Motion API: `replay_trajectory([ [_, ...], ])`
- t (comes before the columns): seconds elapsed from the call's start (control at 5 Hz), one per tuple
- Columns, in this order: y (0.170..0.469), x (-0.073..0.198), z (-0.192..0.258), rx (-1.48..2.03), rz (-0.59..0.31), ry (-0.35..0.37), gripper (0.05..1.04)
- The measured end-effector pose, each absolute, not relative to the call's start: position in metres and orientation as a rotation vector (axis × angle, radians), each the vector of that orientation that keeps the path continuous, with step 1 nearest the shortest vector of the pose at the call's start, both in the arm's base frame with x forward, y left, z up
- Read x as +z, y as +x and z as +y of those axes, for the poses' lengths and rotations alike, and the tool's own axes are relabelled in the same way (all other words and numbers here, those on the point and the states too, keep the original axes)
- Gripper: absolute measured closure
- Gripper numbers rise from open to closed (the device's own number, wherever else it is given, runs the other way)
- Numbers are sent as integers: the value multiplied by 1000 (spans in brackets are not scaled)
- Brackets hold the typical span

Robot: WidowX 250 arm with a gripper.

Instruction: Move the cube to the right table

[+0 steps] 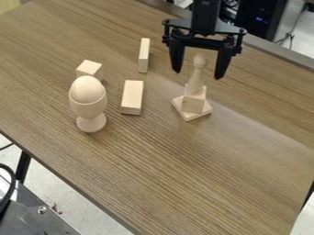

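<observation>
Fingers (224,64): spread apart above the surface (184,174)
Cube (90,68): left of the fingers in view, behind the egg cup (89,106)
Oblong blocks (131,97): left, nearer the fingers
Peg (195,82): atop a block (194,101) and base (187,114), tip perhaps between the fingers

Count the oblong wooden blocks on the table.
2: one wide block just right of the egg cup, and one narrower block beyond it, farther from the camera.
</observation>
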State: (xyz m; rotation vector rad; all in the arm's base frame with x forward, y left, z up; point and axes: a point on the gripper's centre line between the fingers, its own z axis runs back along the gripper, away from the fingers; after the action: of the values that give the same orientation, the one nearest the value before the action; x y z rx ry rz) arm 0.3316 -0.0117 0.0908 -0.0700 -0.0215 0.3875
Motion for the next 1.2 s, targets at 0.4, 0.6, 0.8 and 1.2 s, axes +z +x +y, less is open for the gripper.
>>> replay_trajectory([
  [0.4,346,93,-11,333,-13,-23,85],
  [0.6,350,101,-16,297,-28,-11,85],
  [0.8,350,101,-16,290,-31,-10,85],
  [1.2,363,112,-9,288,-87,-11,85],
])
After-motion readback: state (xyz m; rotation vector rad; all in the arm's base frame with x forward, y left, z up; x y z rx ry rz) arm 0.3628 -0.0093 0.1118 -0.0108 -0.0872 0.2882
